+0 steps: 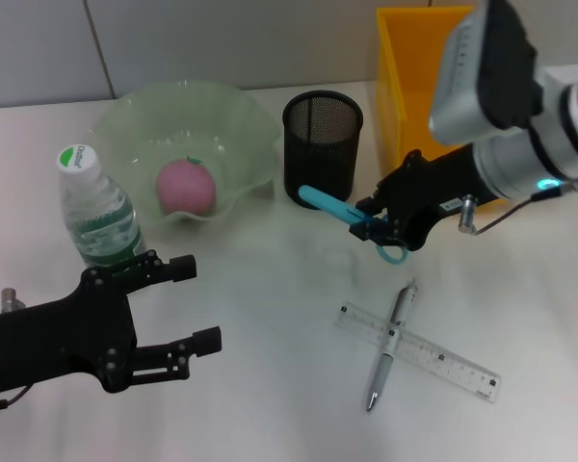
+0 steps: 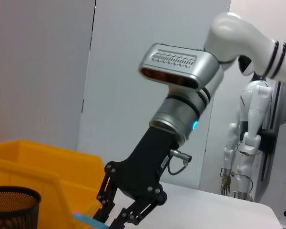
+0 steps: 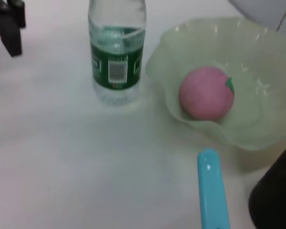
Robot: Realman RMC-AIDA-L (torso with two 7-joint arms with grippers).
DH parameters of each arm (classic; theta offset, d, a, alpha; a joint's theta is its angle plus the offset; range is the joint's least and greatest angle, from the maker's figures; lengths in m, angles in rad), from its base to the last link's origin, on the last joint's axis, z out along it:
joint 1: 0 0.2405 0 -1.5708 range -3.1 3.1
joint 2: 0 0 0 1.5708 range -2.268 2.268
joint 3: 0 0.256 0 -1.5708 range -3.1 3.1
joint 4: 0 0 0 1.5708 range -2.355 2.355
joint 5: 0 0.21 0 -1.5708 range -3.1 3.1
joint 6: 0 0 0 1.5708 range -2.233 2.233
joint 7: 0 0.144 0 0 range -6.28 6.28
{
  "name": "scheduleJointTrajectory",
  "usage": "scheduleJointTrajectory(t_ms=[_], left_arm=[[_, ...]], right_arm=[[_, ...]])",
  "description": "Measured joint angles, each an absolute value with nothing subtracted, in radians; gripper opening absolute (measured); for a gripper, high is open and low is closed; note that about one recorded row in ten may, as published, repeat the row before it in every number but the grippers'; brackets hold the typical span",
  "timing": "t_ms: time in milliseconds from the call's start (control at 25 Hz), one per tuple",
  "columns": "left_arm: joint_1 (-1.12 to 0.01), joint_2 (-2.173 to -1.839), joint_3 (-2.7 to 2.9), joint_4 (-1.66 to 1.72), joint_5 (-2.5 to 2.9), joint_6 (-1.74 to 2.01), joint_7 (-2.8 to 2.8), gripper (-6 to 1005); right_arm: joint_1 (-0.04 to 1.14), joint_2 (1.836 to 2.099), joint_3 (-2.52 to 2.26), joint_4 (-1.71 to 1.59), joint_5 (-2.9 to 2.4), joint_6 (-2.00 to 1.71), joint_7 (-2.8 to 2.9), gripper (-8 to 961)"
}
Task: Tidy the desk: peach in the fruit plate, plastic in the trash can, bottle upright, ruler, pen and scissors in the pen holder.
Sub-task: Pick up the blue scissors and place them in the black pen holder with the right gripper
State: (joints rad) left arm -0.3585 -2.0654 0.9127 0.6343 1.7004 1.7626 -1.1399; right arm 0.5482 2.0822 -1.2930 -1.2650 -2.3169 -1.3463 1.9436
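Observation:
My right gripper [image 1: 374,223] is shut on the blue scissors [image 1: 339,212] and holds them above the table, just right of the black mesh pen holder [image 1: 322,144]. The scissors' blue tip also shows in the right wrist view [image 3: 212,191]. The pink peach [image 1: 186,186] lies in the pale green fruit plate [image 1: 233,115]. The water bottle [image 1: 94,210] stands upright left of the plate. A silver pen [image 1: 390,343] lies across a clear ruler [image 1: 422,350] on the table. My left gripper [image 1: 197,303] is open and empty at the front left, near the bottle.
A yellow bin [image 1: 411,77] stands at the back right, behind my right arm. The left wrist view shows my right arm [image 2: 176,114], the yellow bin [image 2: 43,162] and the pen holder's rim [image 2: 12,198].

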Motion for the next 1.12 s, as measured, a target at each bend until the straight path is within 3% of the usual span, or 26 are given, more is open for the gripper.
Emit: scheduleJointTrajectory(t_ms=[400, 1120], left_arm=[[-0.361, -2.063, 0.913, 0.634, 1.683, 1.765, -1.14, 861], [-0.359, -2.063, 0.913, 0.638, 1.681, 1.766, -1.14, 862]], right_arm=[[0.402, 2.084, -1.291, -1.238, -1.938, -1.237, 1.789, 236], [0.358, 2.082, -1.261, -1.018, -1.605, -1.236, 1.598, 236]])
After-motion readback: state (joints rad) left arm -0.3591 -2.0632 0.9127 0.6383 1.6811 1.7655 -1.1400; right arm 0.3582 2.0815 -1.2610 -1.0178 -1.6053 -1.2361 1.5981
